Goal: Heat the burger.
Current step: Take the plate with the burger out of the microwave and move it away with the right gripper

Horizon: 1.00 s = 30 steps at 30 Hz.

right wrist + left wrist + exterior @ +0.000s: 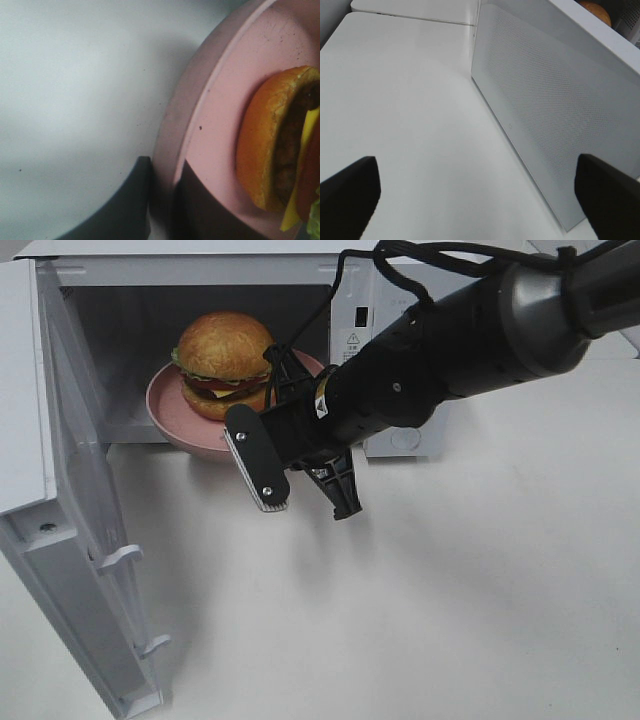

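The round burger (224, 362) w/ glossy golden bun, lettuce and cheese sits on a pink round plate (168, 412), plate half inside the open white microwave (200, 285) on the white desk (450, 590). Right pincer (162, 200) is clamped on the plate's rim; left pincer (475, 192) hangs wide apart, holding nothing, beside the microwave's wall. To do this well: keep the plate level, slide it straight in till the rim clears the sill, let go, then shut the white door (95, 570). The plate's near rim is hidden behind the arm in the high view; how deep it sits is prob. half, hard to judge.
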Motion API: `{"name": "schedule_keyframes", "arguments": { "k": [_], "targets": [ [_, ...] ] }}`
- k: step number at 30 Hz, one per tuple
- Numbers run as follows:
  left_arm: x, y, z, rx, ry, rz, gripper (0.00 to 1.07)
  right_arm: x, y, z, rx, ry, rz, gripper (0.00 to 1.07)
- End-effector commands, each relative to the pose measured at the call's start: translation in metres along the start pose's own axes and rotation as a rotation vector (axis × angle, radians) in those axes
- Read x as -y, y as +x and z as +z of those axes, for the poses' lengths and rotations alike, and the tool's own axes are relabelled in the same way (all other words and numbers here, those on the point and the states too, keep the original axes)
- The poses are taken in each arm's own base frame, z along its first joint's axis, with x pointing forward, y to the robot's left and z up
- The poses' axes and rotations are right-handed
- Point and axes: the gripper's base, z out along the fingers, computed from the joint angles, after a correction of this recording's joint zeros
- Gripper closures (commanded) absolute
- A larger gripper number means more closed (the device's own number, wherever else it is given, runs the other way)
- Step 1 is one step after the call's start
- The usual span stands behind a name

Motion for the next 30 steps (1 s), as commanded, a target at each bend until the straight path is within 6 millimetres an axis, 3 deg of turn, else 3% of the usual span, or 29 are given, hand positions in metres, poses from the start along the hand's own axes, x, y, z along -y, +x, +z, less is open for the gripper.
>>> {"name": "schedule_keyframes", "arguments": {
  "k": [1,30],
  "targets": [
    [0.000,0.001,-0.002,0.018,-0.001,-0.006,0.09,0.006,-0.001,-0.022,0.030,0.112,-0.010,1.07],
    [0.000,0.001,-0.002,0.018,-0.001,-0.006,0.09,-0.061,0.007,-0.108,0.043,0.127,-0.009,1.07]
  ]
}}
